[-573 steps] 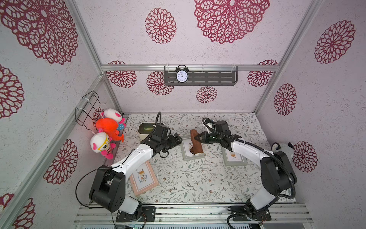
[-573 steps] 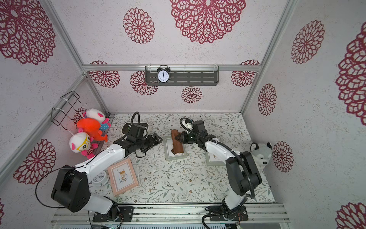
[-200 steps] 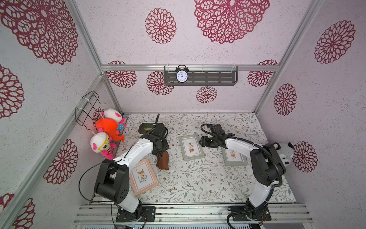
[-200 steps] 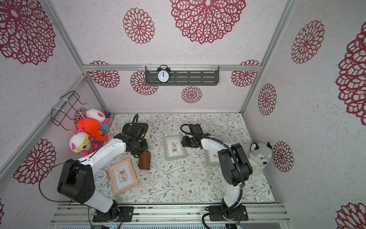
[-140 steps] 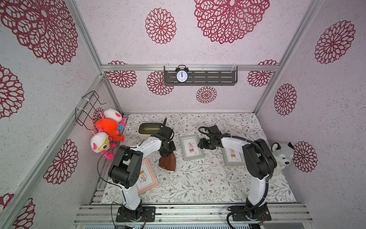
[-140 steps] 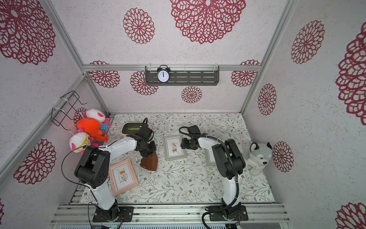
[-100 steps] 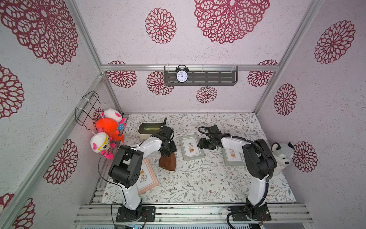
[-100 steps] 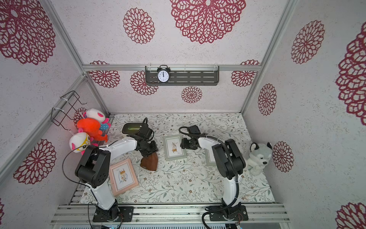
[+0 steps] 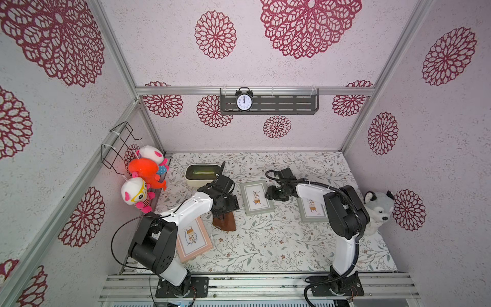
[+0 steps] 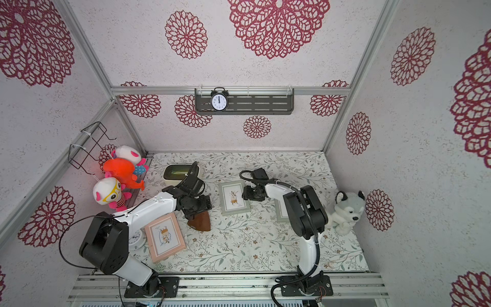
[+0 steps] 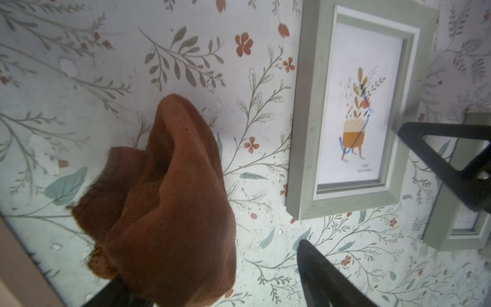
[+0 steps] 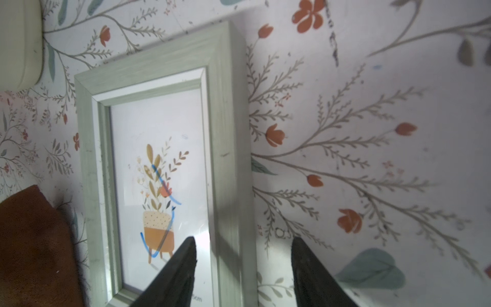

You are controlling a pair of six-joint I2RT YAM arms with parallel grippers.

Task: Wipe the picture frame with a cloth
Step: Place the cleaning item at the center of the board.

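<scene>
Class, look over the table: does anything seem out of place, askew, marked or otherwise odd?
Blue scribbles cross the glass of the middle green frame, over its plant print. The brown cloth lies bunched in a heap beside it, and the pink frame sits askew.

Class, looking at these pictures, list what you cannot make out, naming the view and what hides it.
- Right-hand green frame: both top views, partly under the right arm.
- Small white clock: a top view, mostly under the left arm; dial unreadable.
- Pink frame: left wrist view, cut off at the picture's edge.
- Left pincer: left wrist view, the cloth covers one finger.
</scene>
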